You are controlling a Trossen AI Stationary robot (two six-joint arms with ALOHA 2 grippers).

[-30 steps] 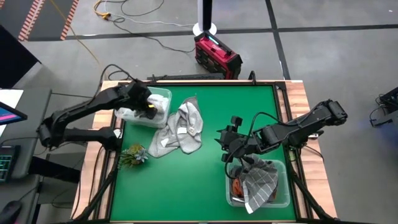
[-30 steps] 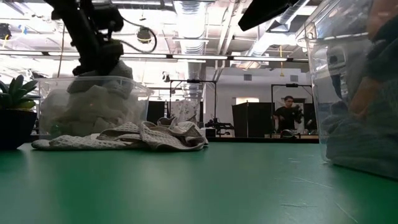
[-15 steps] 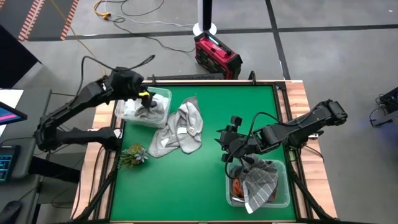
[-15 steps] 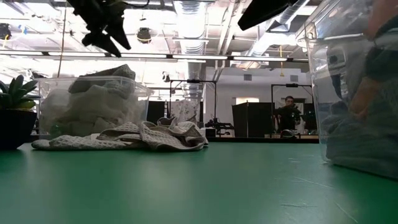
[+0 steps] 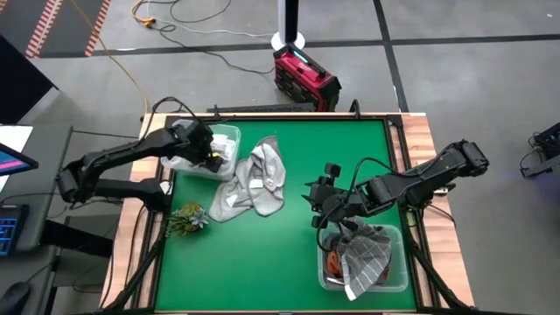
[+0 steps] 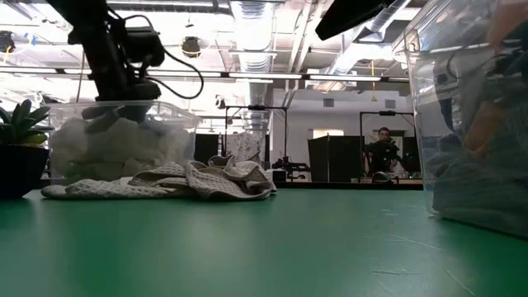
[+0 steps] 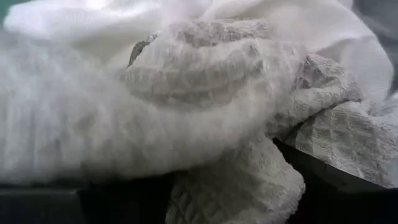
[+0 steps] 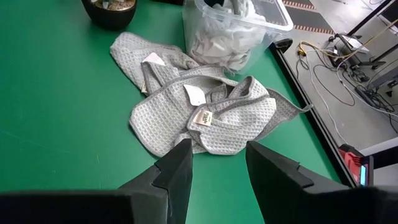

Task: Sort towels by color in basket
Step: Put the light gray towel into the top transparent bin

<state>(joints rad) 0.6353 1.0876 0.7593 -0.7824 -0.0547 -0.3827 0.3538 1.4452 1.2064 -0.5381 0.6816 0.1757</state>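
Now, left fingers [image 5: 210, 156] in bin [image 5: 229, 136], white towels [image 7: 93, 118]

Surface [image 5: 280, 254]: green. Loose towels [image 5: 254, 184]: light grey waffle. Left bin towels [image 7: 186, 93]: white. Right bin: grey checked towel [image 5: 363, 255], rust orange towel [image 5: 333, 262].

Floor: grey concrete floor [image 5: 455, 96] with dark seams, crossed by loose white and orange cables [image 5: 188, 17].
Table: green-topped table [image 5: 262, 254] with a light wooden border [image 5: 429, 140].
Beyond the table: red and black box [image 5: 306, 79] on the floor; white pole base [image 5: 288, 40].
Ceiling: exposed silver ducts [image 6: 252, 25], long strip lights [image 6: 272, 76].
Back of room: dark partition [image 6: 334, 158]; a person [image 6: 381, 153] standing.
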